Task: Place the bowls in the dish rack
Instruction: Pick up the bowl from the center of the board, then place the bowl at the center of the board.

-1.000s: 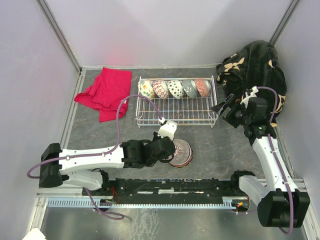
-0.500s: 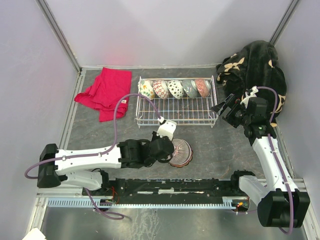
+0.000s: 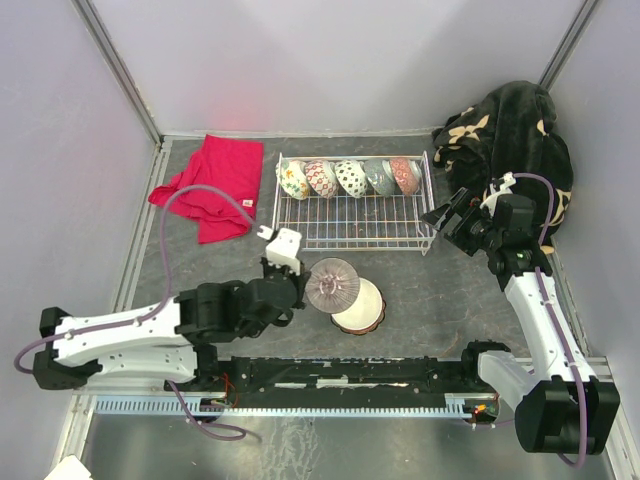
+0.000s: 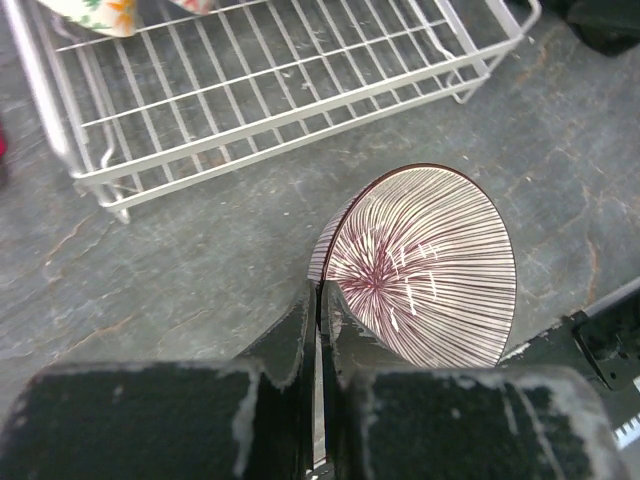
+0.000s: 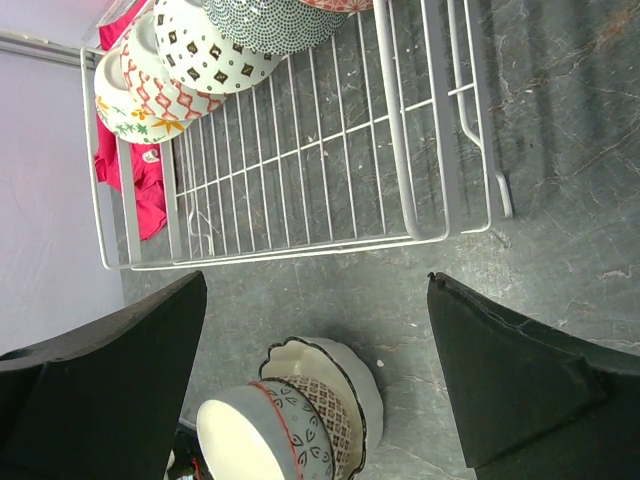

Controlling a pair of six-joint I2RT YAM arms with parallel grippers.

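Left wrist view, nearest the arms: the left gripper point(image 4: 320, 300) is clamped tight on the rim of a white bowl with fine purple radial stripes point(image 4: 420, 270), which is held roughly level with its inside facing the camera. Just beside it, towards the near edge of the grey tabletop point(image 3: 440, 300), sits a stack of patterned bowls point(image 3: 364, 309) on a scalloped white one. Beyond them, mid-tabletop towards the far edge, stands the white wire dish rack point(image 3: 350, 243), its near half bare grid. Five patterned bowls point(image 3: 348, 177) lean in a row along its far side. The right gripper point(image 3: 443, 214) hovers at the rack's right end, jaws spread wide and holding nothing. A crumpled red cloth point(image 3: 210, 185) lies at the far-left corner, a dark floral blanket point(image 3: 510, 130) at the far-right.
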